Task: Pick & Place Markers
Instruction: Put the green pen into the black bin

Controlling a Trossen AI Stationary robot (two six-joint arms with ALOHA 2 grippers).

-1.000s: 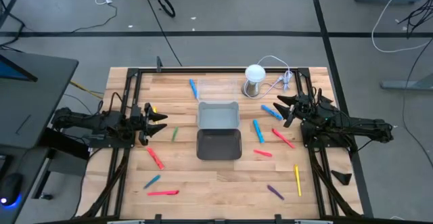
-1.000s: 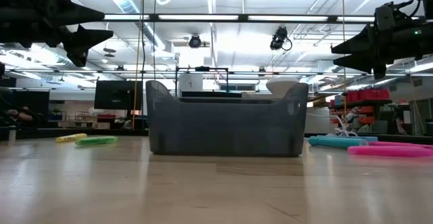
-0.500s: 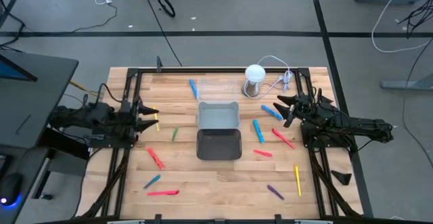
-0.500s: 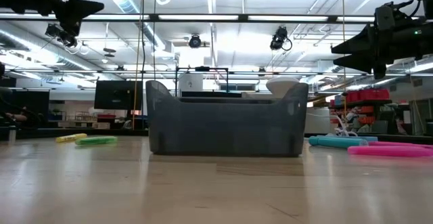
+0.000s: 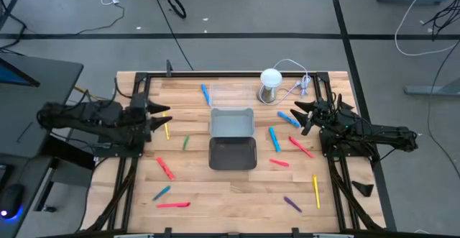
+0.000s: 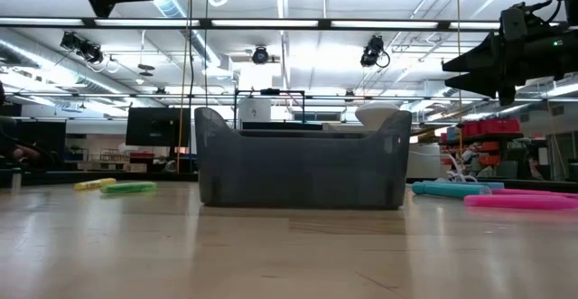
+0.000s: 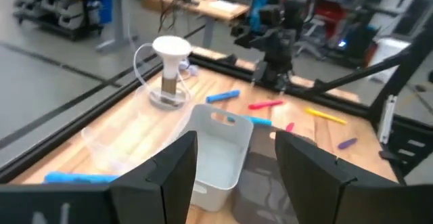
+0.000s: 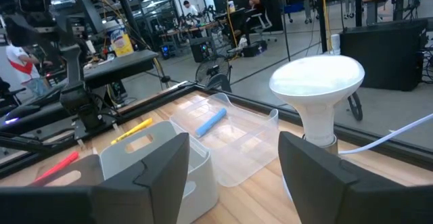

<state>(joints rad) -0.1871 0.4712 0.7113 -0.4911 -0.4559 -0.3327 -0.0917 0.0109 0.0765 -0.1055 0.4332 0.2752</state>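
At table's left edge: left gripper [image 5: 159, 113] jaws released, empty | right gripper [image 5: 300, 116] likewise | descend square over yellow marker [image 5: 166, 127].

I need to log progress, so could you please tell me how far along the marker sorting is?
Nothing looks done yet: the light grey tray and the dark grey tray show no markers inside. Nothing is in hand, since the left gripper and right gripper are both open and empty. All the markers are left, such as the blue marker and pink marker lying on the table.
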